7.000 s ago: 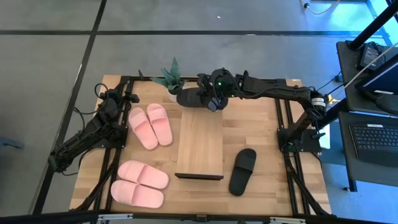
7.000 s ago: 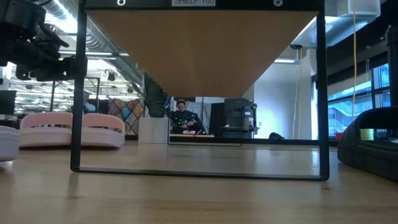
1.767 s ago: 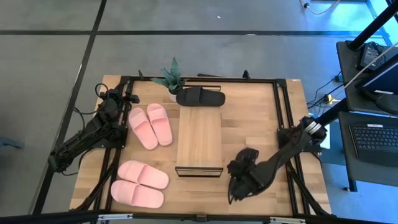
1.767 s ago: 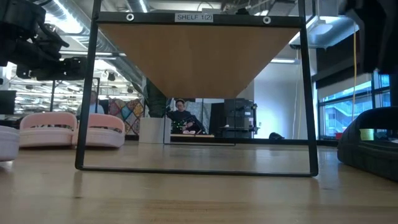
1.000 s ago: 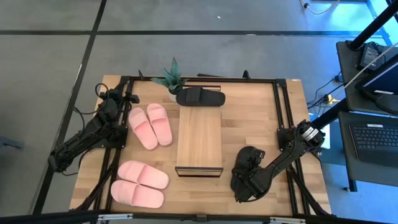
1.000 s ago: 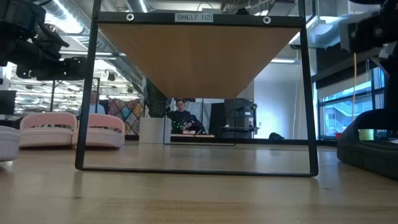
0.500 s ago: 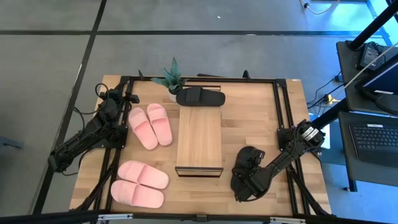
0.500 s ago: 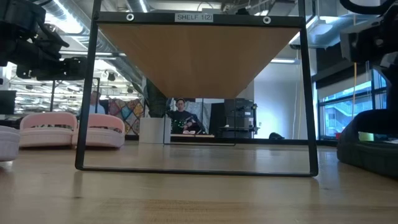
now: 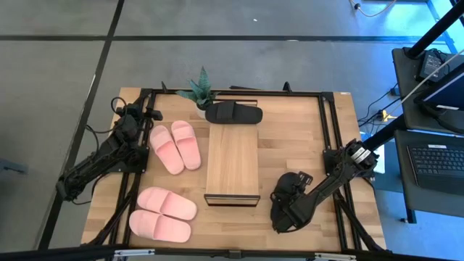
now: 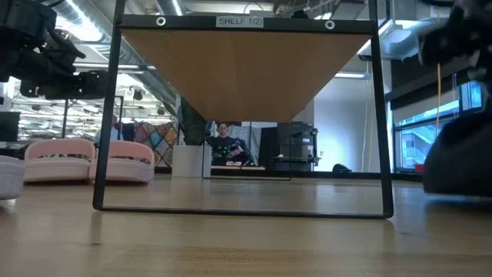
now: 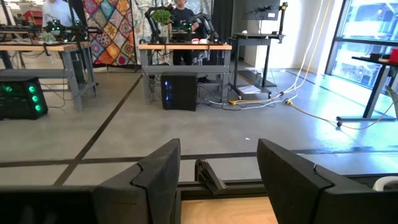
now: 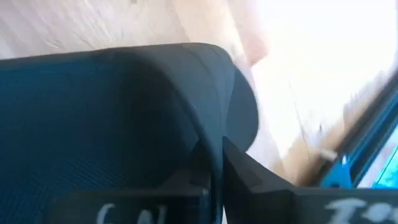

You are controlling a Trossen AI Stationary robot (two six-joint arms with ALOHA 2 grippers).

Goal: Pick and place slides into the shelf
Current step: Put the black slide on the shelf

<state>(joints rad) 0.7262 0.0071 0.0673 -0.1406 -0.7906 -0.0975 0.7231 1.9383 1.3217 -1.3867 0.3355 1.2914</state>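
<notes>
The right gripper point(image 9: 284, 212) is clamping tight on a black slide point(image 9: 288, 194) near the table's point(image 9: 290, 145) front right corner. The other black slide point(image 9: 233, 114) is lying at the shelf's point(image 9: 233, 163) far end. Two pink pairs point(image 9: 175, 146) point(image 9: 164, 214) are sitting along the left edge. The left gripper point(image 11: 217, 180) is waiting at the far left corner, fingers half open.

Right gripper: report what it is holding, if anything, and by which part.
The right gripper is shut on the black slide at the table's front right; the right wrist view suggests the hold is on the strap, though not clearly. The left gripper holds nothing.
</notes>
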